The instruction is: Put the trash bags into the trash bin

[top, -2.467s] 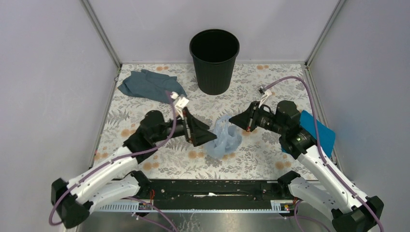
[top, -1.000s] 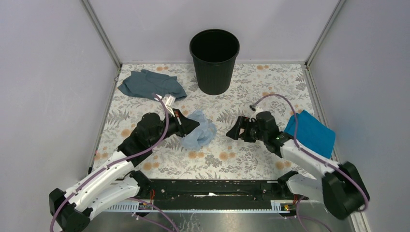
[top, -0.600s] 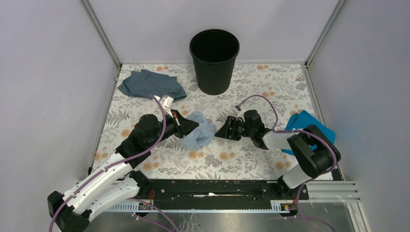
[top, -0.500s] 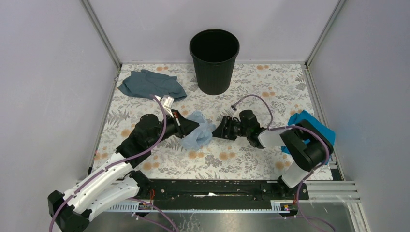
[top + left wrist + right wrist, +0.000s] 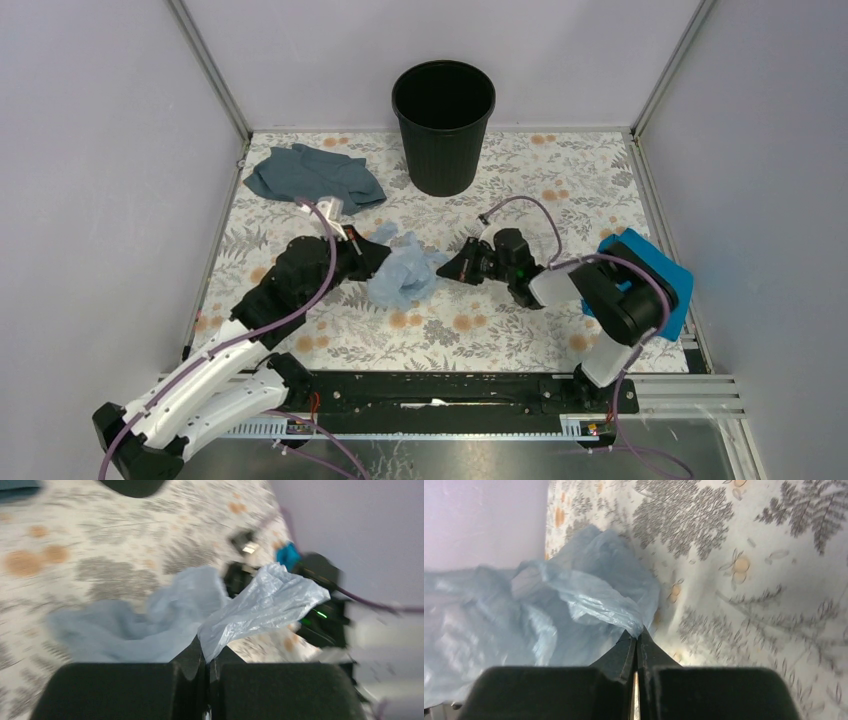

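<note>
Centre of the frame, the left gripper (image 5: 374,258) and right gripper (image 5: 452,268) each clamp an edge of the trash bag (image 5: 403,277); the flimsy, slippery film probably holds best bunched.

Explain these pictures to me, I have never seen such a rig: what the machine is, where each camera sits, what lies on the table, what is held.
These are two robot arms bolted at the near edge of a flowered table. The wide picture looks down from above and behind them; the other two come from a camera on each wrist, looking along its own fingers. On the table stands a black trash bin, with a dark slate-blue cloth at the left and a bright blue folded piece at the right. Between the arms is a crumpled pale blue trash bag. The left gripper and the right gripper are each shut on an edge of it.
</note>
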